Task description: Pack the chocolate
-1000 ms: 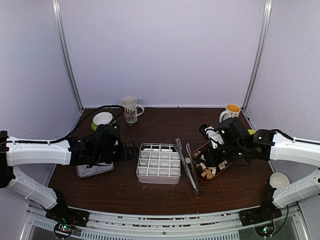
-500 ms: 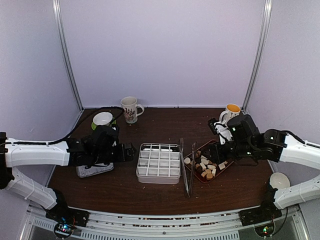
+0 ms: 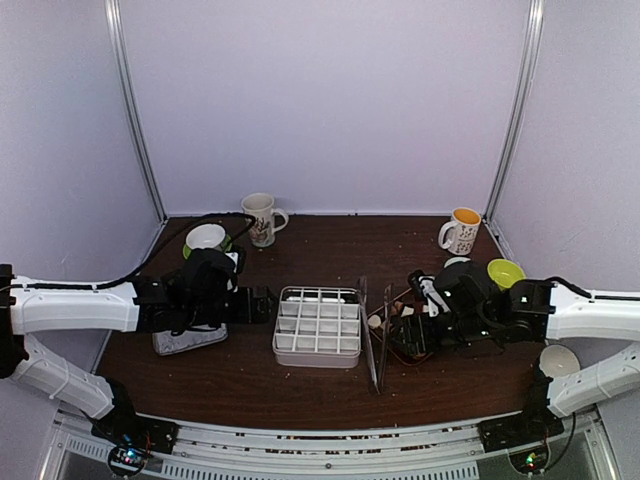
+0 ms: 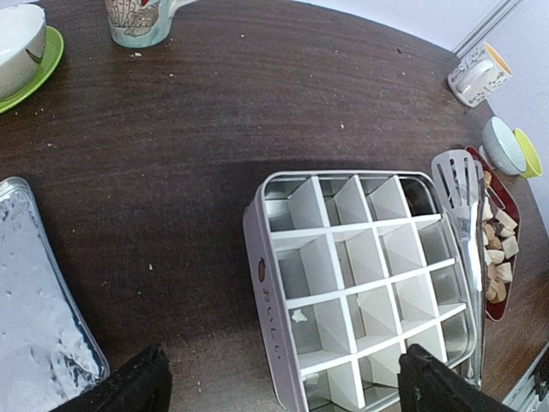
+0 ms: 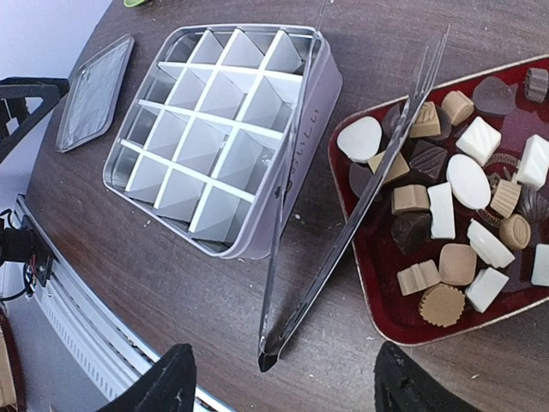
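Note:
The chocolate (image 5: 455, 232) is a heap of dark, tan and white pieces on a red tray (image 5: 377, 292); in the top view my right arm covers most of it, and one white piece (image 3: 375, 321) shows. Left of it stands a white divided box (image 3: 318, 325) (image 5: 214, 129) (image 4: 360, 283); the cells I can see are empty. My right gripper (image 3: 405, 338) (image 5: 287, 386) hangs open over the tray's near-left side, holding nothing. Just left of the box, my left gripper (image 3: 262, 302) (image 4: 283, 395) is open wide with nothing between its fingers.
Long metal tongs (image 3: 372, 335) (image 5: 343, 249) lie between box and tray, leaning on the box's rim. The box's lid (image 3: 188, 340) (image 4: 43, 292) lies at the left. Along the back are a mug (image 3: 261, 217), an orange-lined mug (image 3: 461, 230), a bowl on a green plate (image 3: 206, 238) and a green bowl (image 3: 505, 271).
My right gripper swung back toward the orange-lined mug, then came forward and left over the tray with its jaws wider. The tongs' near end shifted left. The left arm barely moved.

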Motion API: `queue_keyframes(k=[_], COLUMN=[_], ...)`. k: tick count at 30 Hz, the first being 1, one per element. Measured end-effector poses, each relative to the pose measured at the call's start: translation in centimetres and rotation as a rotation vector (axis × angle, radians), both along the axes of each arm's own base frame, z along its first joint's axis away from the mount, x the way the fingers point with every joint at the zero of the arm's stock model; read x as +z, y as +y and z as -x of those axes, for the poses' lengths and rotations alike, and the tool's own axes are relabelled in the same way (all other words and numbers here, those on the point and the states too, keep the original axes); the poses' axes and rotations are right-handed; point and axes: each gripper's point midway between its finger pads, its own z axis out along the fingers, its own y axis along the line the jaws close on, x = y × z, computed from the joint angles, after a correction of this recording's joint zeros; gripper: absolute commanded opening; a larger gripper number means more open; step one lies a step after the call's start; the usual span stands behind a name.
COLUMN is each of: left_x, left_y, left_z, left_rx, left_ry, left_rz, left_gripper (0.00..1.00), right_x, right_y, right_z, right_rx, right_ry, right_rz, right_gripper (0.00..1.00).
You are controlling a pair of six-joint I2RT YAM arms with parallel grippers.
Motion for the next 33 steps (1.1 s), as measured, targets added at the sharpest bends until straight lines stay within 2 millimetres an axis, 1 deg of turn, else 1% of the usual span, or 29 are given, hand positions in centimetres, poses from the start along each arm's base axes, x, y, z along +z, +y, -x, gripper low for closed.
queue_keyframes(k=[4,7,9,11,16,22,29,33], left_x=[0.0,0.0,0.0,0.0,0.0,0.0,1.3,1.7], left_y=[-0.2,-0.3,-0.3,-0.3,-0.3,-0.3,0.0,0.2], left_z=[0.1,0.1,0.2,0.2,0.2,0.2,0.1,0.1], left_rx=[-0.013,-0.021,-0.024,-0.025,-0.029,-0.033,-0.032,-0.028], left_ry=[-0.001,0.000,-0.001,-0.002,-0.005,-0.009,-0.040,-0.054], left_rz=[0.001,0.000,-0.001,-0.002,-0.006,-0.012,0.003,0.002], left_gripper=[0.94,0.94,0.94,0.94,0.94,0.94,0.94,0.94], right_x=[-0.3,-1.2,-2.2,-3.2,-4.8,-6.5,-9.2,-10.5], right_y=[0.2,0.5,0.8,1.2,2.4,3.7,4.0,4.1], right_z=[-0.2,-0.3,-0.2,0.1,0.4,0.2,-0.1,-0.2], right_rx=[-0.040,-0.060,-0.070,-0.072,-0.092,-0.120,-0.149,-0.161], right_ry=[0.021,0.045,0.065,0.081,0.103,0.113,0.134,0.142], right_rz=[-0.029,-0.030,-0.020,-0.008,-0.010,-0.009,0.041,0.068], right_gripper=[0.78,0.79,0.77,0.73,0.73,0.71,0.64,0.61])
